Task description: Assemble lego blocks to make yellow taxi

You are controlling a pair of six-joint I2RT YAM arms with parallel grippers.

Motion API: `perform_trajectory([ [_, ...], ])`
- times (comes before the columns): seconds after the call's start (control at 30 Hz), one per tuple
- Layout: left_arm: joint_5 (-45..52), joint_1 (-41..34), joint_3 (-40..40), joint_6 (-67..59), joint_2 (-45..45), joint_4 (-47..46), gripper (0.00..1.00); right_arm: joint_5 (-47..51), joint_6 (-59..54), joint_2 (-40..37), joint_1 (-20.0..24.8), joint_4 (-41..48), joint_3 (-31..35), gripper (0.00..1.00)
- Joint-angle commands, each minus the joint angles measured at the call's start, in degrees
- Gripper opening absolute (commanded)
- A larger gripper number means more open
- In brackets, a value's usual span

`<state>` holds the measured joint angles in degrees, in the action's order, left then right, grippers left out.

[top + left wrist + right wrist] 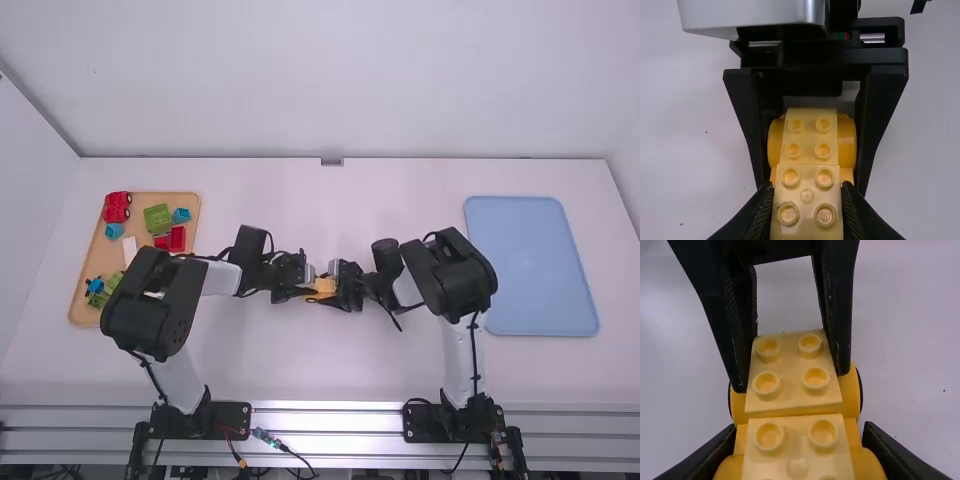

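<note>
Near the middle of the table my left gripper (309, 288) and right gripper (337, 288) face each other at a yellow assembly (325, 286). The left wrist view shows my left gripper (807, 194) shut on a pale yellow studded block (807, 196). Beyond it, the other gripper's fingers flank a second studded section (809, 136) on a yellow wheeled base (846, 142). In the right wrist view my right gripper (800, 440) is shut on the yellow wheeled base (852, 397); the left gripper's fingers hold the studded block (792, 372) farther off. Whether the studs underneath are fully joined is hidden.
At the left, a wooden tray (84, 312) holds red wheeled pieces (117, 206), green blocks (158, 218), blue blocks (181, 215), red blocks (177, 238) and a white piece (130, 250); the left forearm partly overhangs it. A blue tray (530, 265) lies right of the right arm.
</note>
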<state>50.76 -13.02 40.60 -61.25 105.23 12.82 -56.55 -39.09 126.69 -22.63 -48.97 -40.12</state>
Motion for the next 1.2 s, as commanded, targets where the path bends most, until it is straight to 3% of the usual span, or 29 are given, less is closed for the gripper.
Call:
perform_trajectory([
  [0.0,2.11,-2.73,-0.48,0.49,0.9,-0.08,0.22,3.91,0.11,1.04,-2.86,0.13,-0.66,0.45],
  [0.9,2.59,-2.75,-0.37,0.99,0.9,-0.74,0.31,3.48,-4.87,1.04,-2.08,3.45,-0.52,0.54],
  [1.1,5.34,-2.73,-0.35,-0.99,0.9,-1.48,0.39,3.48,-6.78,1.04,-2.14,8.22,-2.49,0.54],
  [1.17,4.93,-2.73,-0.35,-0.51,0.9,-1.15,0.46,3.43,-6.84,1.04,-2.14,9.99,-3.28,0.54],
])
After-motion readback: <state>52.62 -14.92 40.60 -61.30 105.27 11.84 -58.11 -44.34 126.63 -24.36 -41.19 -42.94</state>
